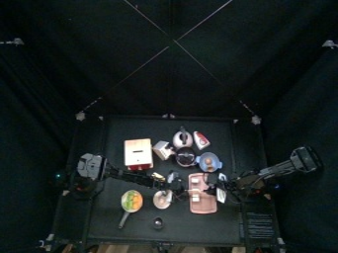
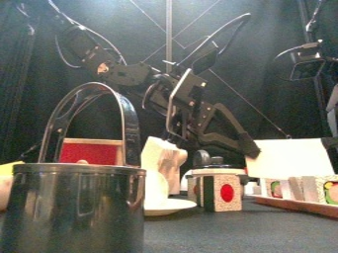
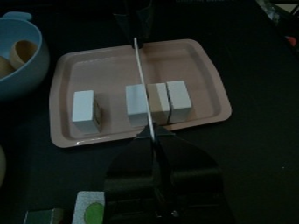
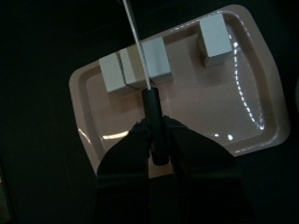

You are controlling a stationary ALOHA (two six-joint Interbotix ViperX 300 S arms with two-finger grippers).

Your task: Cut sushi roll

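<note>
the sushi roll (image 3: 162, 99) lies in pieces on the pink tray (image 3: 205, 68) near the tabletop's front edge. hard, rigid; steady pieces by their sides. right tool (image 4: 155, 131) clamps the knife (image 4: 138, 44); left tool's state i cannot tell.

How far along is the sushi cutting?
Done: white sushi pieces sit apart on the pink rectangular tray, one separate, three grouped. In hand: a thin knife blade lies across the group, held in a pincer. Left: any further cuts; unclear how many.
</note>
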